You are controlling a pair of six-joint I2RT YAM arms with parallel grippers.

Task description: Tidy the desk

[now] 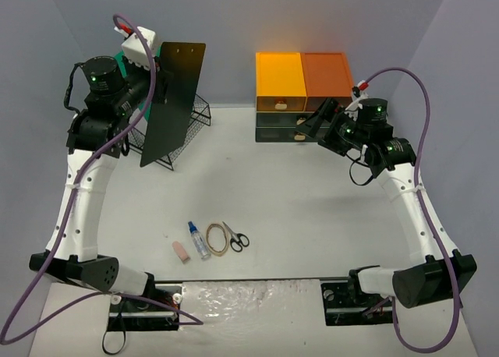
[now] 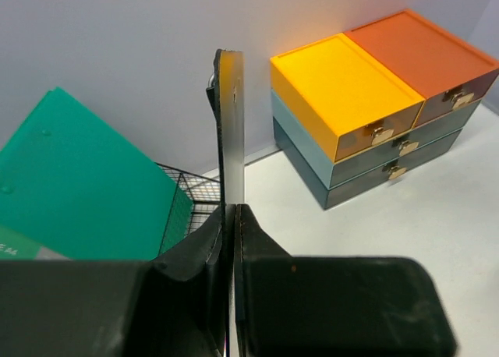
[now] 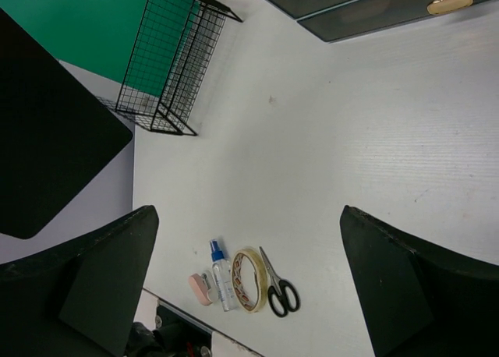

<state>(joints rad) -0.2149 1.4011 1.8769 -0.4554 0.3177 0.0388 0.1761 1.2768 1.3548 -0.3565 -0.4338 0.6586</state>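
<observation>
Left gripper (image 2: 231, 217) is clamped tight on the edge of a thin black board (image 1: 173, 100), jaws pinched flat against both faces. The board stands on edge, more or less upright, over the far left part of the desk (image 1: 312, 201), right in front of the black wire basket (image 1: 199, 112). Can't tell from any view whether its bottom corner touches the tabletop or hangs just above it.

The right gripper (image 3: 247, 217) is spread wide with nothing between the fingers. It's up in the air close to the front of the drawer unit (image 1: 300, 92) and its camera looks down at bare tabletop.

The desk itself is the big matte white top that fills the middle of the overhead view, with both arm bases at its near edge.

The basket sits in the far left corner with a green folder (image 2: 78, 185) leaning inside it. The drawer unit is pushed against the far edge, right of centre. It has one yellow top and one orange top side by side, and grey drawers with brass-coloured pulls below.

Near the near edge, left of centre, there's a little row of stuff. From left to right it's a pink eraser (image 1: 181, 251), a small clear bottle with a blue cap (image 1: 199, 240), a roll of tape (image 1: 217, 238) lying flat and black-handled scissors (image 1: 236, 237). The bottle, tape and scissors are packed just beside each other, and the eraser sits slightly apart.
</observation>
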